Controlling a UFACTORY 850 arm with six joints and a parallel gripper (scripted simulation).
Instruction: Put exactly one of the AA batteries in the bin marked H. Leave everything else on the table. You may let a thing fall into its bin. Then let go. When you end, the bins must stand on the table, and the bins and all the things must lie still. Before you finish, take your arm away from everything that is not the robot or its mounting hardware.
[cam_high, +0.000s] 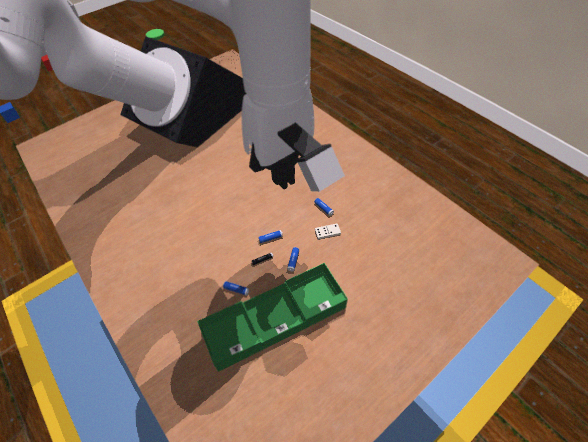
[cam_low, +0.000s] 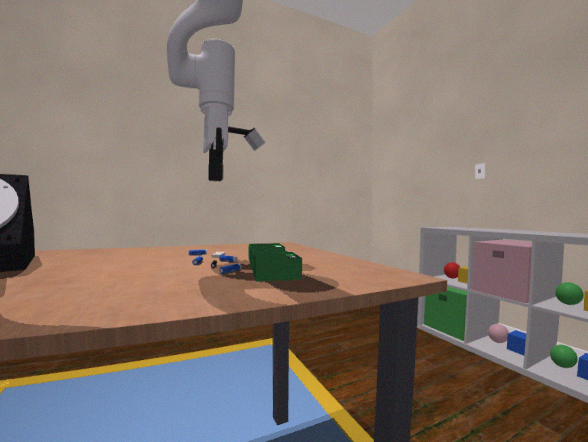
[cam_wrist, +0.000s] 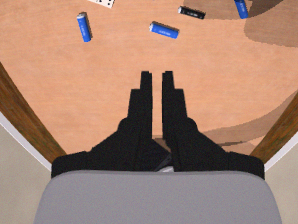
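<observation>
Green bins (cam_high: 295, 327) (cam_low: 277, 267) carry labels too blurred for reading; above the table (cam_high: 425, 280) (cam_low: 100, 280) (cam_wrist: 105, 75), the gripper (cam_high: 284, 183) (cam_low: 215, 178) (cam_wrist: 157, 86) is almost closed, holding nothing.

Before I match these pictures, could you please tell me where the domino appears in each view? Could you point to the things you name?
Top: the domino (cam_high: 328, 231) (cam_low: 218, 254) (cam_wrist: 103, 2) lies just right of centre.
Exterior: left of the green bins (cam_high: 305, 320) (cam_low: 277, 270).
Wrist: left of centre, cut off by the top edge.
Shared landmark: the black battery (cam_high: 262, 259) (cam_low: 214, 264) (cam_wrist: 192, 13).
</observation>
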